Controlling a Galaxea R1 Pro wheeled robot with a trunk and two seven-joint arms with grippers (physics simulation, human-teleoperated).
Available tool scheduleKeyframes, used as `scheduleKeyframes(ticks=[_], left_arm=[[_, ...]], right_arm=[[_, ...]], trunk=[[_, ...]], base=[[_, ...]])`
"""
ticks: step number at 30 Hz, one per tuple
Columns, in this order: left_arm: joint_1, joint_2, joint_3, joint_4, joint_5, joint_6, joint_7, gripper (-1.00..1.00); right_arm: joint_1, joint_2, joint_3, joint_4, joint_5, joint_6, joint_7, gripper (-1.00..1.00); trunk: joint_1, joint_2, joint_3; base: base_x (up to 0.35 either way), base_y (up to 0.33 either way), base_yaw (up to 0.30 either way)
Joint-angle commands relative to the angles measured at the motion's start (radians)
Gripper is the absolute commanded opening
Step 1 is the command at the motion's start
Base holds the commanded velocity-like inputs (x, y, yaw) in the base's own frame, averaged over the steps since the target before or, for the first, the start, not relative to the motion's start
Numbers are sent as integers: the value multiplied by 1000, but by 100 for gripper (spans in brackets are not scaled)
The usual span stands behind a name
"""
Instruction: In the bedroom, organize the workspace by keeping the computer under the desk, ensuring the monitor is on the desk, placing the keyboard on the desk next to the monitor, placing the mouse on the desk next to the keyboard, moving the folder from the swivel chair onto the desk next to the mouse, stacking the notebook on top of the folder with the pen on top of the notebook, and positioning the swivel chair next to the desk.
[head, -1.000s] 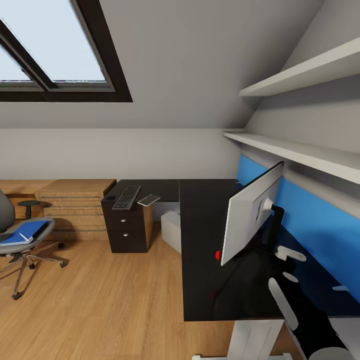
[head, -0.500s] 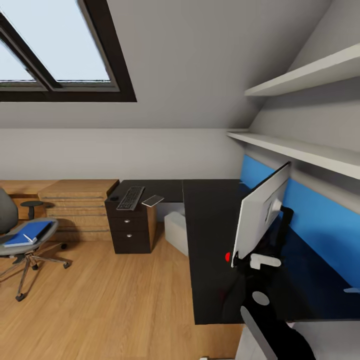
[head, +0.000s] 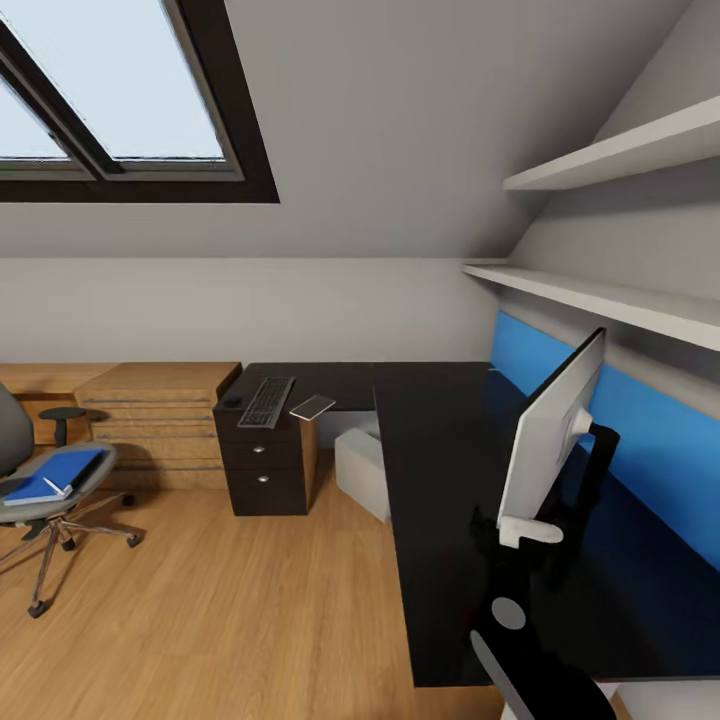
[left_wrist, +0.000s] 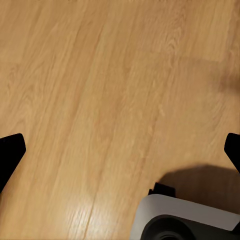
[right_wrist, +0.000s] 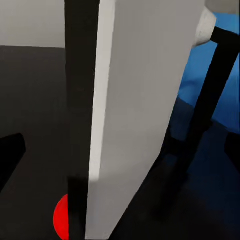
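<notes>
Head view: monitor standing on the desk, near the right-hand edge against the blue wall panel, turned edge-on, white back facing out, black stand behind it. Right gripper up at the monitor's lower corner, fingers either side of the panel's bottom edge; whether clamped or merely beside it, cannot tell from here. Over on the far left wing of the desk, above the drawer unit: keyboard, dark mouse just beside its left edge, pale notebook just beside its right. Grey computer on the floor under the desk, near the inner corner. Swivel chair well apart from the desk at the left, blue folder lying on the seat with a small pen on top.

Right wrist view: monitor close up between two dark fingertips spread wide at the frame's sides, red dot on the desk beside the panel's edge.

Left wrist view: wooden floor, left gripper released, fingertips far apart, holding nothing
</notes>
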Motion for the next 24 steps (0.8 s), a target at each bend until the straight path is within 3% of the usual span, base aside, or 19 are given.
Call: scheduleKeyframes(ticks=[1, 8, 24], left_arm=[[1, 1, -8, -2, 6, -1, 5, 100], [0, 1, -8, -2, 6, -2, 5, 100], [0, 1, -8, -3, 6, -2, 5, 100]], right_arm=[[-1, -1, 3, 5, -1, -13, -16, 100], [-1, -1, 0, 30, 4, -73, -30, 100], [-1, -1, -3, 34, 4, -81, -33, 100]], trunk=[[0, -1, -1], [0, -1, -1], [0, -1, -1]], base=[[73, 1, 0], [195, 0, 0], [103, 0, 0]])
